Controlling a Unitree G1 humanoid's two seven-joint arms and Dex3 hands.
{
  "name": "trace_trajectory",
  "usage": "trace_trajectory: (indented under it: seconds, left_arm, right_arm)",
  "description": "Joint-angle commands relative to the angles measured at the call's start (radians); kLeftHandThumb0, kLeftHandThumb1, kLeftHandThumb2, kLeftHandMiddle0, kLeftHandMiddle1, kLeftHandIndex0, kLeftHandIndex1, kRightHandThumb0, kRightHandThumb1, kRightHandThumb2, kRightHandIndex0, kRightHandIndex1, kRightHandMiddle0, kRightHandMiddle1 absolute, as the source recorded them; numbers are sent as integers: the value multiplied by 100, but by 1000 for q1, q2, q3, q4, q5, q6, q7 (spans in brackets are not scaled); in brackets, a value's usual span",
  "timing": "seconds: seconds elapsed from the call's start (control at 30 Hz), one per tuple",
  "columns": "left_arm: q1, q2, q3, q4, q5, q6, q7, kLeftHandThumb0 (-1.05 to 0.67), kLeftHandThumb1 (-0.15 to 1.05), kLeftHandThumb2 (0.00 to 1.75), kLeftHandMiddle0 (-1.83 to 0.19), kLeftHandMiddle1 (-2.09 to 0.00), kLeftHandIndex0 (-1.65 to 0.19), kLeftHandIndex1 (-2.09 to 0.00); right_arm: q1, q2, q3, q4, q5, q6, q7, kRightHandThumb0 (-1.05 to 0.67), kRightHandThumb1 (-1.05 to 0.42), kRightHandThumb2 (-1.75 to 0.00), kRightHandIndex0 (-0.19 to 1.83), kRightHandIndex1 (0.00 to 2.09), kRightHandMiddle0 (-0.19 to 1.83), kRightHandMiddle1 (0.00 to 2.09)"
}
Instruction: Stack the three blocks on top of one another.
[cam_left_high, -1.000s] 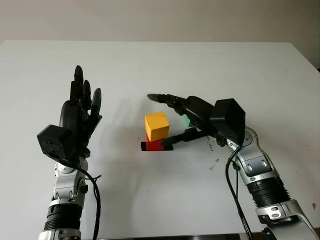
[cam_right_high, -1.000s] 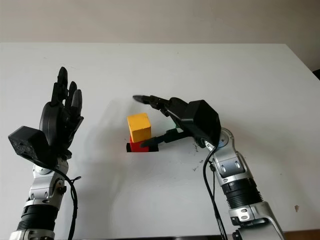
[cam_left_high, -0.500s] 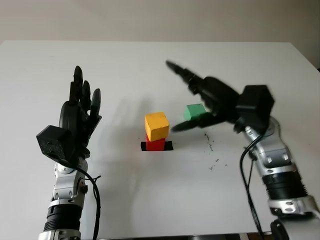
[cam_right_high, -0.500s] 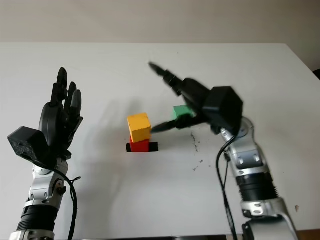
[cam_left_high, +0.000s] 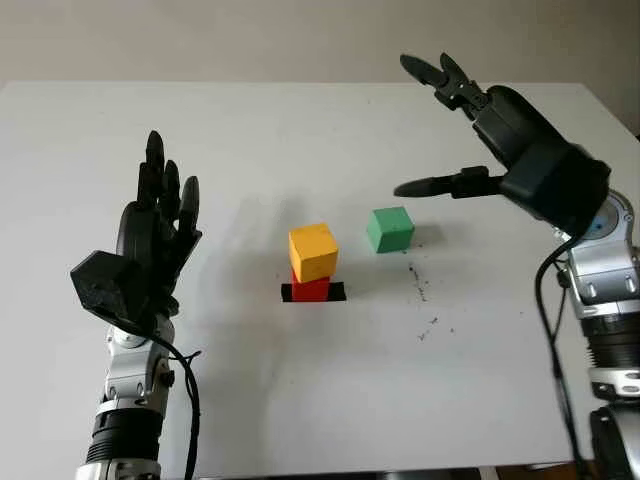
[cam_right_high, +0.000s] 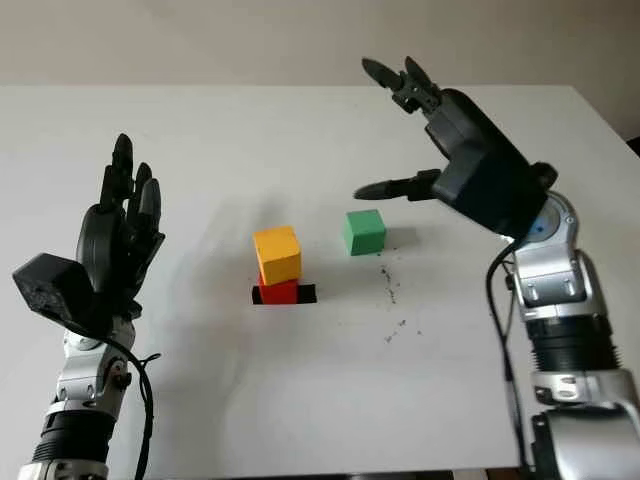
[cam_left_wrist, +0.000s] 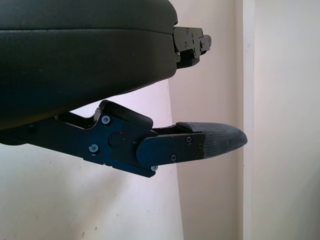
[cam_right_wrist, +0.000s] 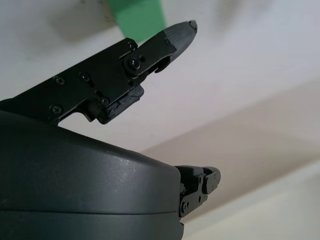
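The white table carries all three blocks near its middle. The right hand has pulled up and away from the stack over the last second; it now hangs released and holding nothing, high above the table's far right, beyond and to the right of the green block. A second ago it was low beside the stack with that block hidden behind its fingers. The left hand has not moved: raised at the left, palm toward the blocks, open and holding nothing.

By my judgement the withdrawal leaves the job two-thirds done: two blocks are stacked, and the green one is not yet lifted, so a fresh approach is needed.

The yellow block sits on the red block, turned slightly off square with it, and the red one stands on a strip of black tape. The green block sits on the table just right of the stack, apart from it, a small clean-edged cube.
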Motion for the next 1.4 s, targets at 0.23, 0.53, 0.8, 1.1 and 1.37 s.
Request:
trace_trajectory:
  seconds: [0.23,0.53,0.8,1.1,1.37]
  left_arm:
    - [-2,14,5,-5,0,-11,-3,-70,105,50,6,-5,7,-5]
    - [1,16,6,-7,-5,-13,-8,-70,105,49,6,-5,7,-5]
    - [6,14,7,-11,-3,-12,-3,-70,105,49,5,-6,6,-6]
    - [8,16,6,-11,2,-8,-1,-71,105,47,5,-6,6,-6]
    - [8,14,9,-12,-3,-7,0,-72,105,46,4,-6,6,-6]
  right_arm:
    - [-60,-55,146,143,-190,-82,-15,-57,-76,-5,-4,7,30,9]
    - [-95,-53,236,251,-296,-120,-34,-63,-78,-6,-2,7,33,7]
    - [-87,-41,256,304,-321,-148,-118,-53,-82,-6,2,7,44,10]
    - [-90,-26,255,363,-307,-202,-208,-49,-87,-7,14,10,66,18]
    - [-96,-11,250,399,-271,-219,-213,-49,-89,-6,18,9,72,24]
